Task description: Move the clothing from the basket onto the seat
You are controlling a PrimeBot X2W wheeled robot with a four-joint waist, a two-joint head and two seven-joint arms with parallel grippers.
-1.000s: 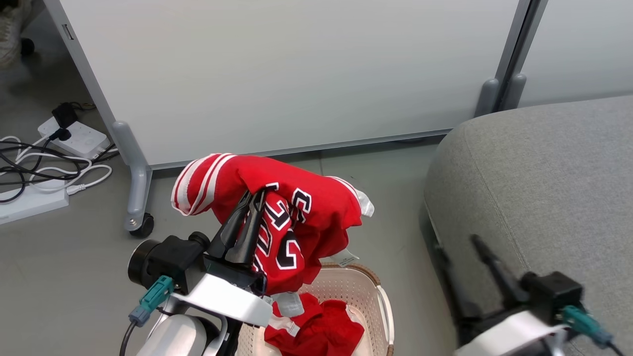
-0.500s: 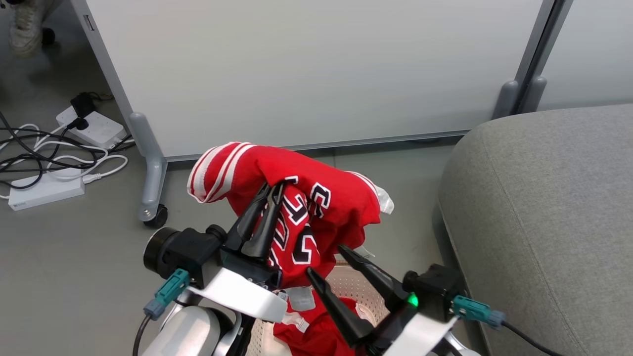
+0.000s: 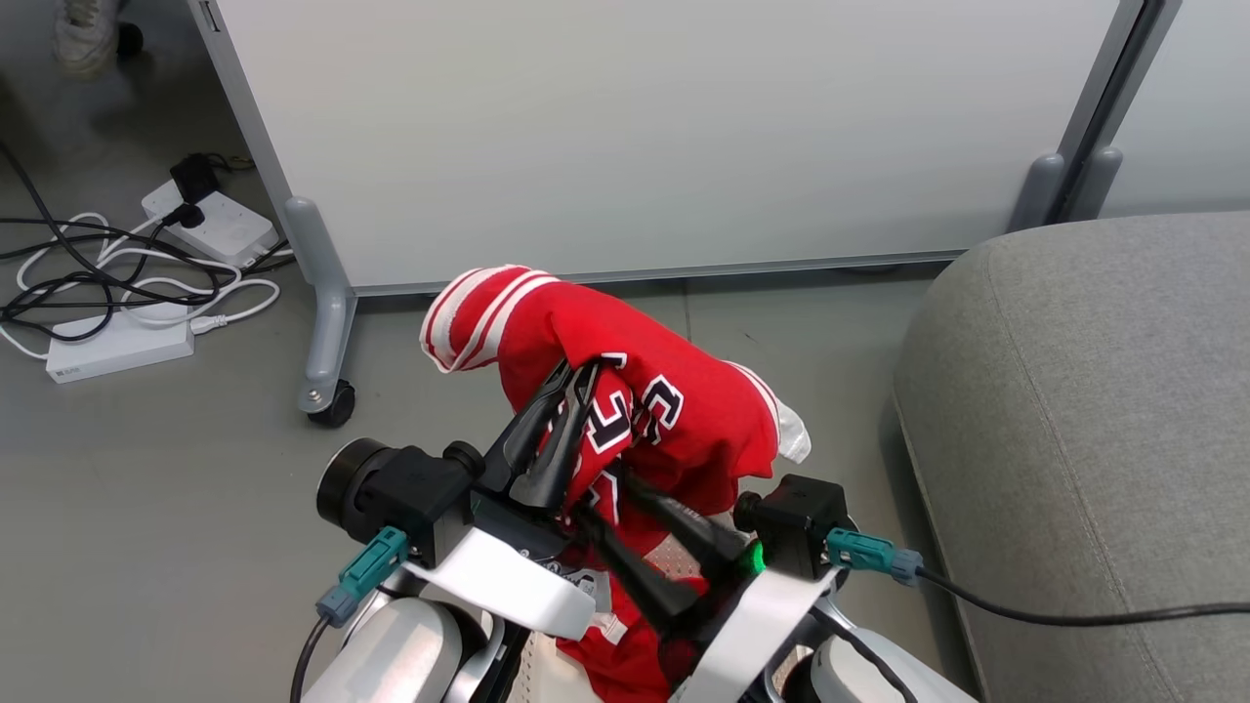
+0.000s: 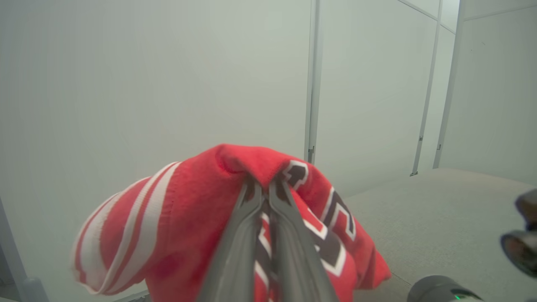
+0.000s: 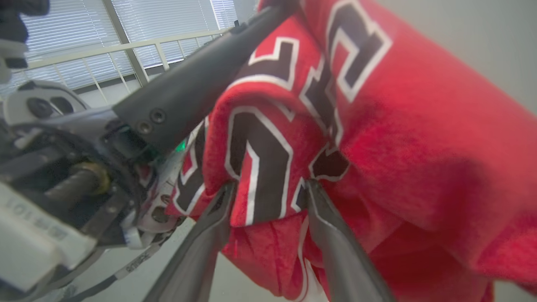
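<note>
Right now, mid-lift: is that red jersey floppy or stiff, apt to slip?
Likely floppy: the red jersey drapes both sides of the shut left hand. Probably light: a fingertip pinch holds it. Fuzzy cloth, so slipping seems unlikely.

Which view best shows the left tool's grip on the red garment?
Left wrist view: left tool shut on the red garment, straight down its length. Head view shows it from above; right wrist view, side-on.

Found the clothing (image 3: 684, 430) to be red cloth, matt and slightly fuzzy, with flatter white striped trim (image 3: 469, 312). Noted dark, matt, plastic-looking surfaces on the left pincer (image 3: 571, 376) and the right pincer (image 3: 610, 498). Saw coarse grey woven fabric on the seat (image 3: 1094, 410), a smooth, faintly shiny floor (image 3: 146, 508) and a smooth matt partition panel (image 3: 635, 127).
</note>
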